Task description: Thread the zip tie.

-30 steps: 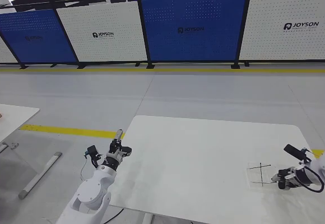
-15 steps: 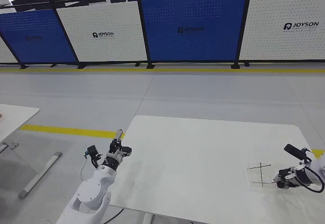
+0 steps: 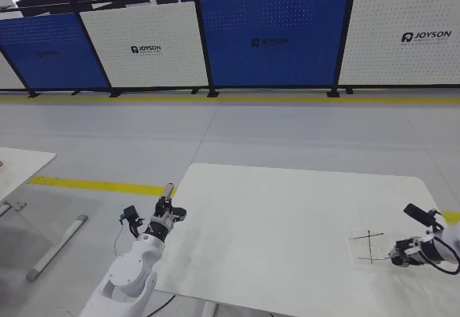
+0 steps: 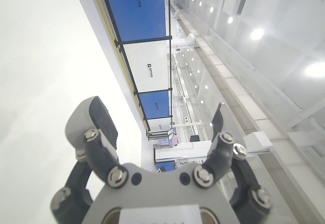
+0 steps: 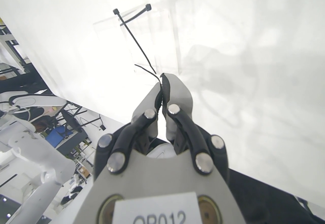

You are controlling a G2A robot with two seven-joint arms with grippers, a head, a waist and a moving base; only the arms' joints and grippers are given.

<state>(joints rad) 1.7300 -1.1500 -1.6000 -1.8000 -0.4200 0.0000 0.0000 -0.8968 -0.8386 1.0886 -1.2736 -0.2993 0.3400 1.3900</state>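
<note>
- Since our right tool [image 5: 162, 79] is pinched shut on the head end of the zip tie [image 5: 134, 39], what matters is where that tie's head lies: right at the fingertips, at the strap's near end.
- Its long axis runs away from the tool across the clear tray [image 5: 175, 31] on the surface [image 3: 277, 238], and a second tie [image 5: 137, 14] crosses it closer to the free tail.
- We judge the tail must be curled back toward that head, which likely calls for a second grip.
- Our left tool [image 4: 159, 108] stands wide open, well apart at the surface's opposite edge, so the right arm is far nearer.
</note>
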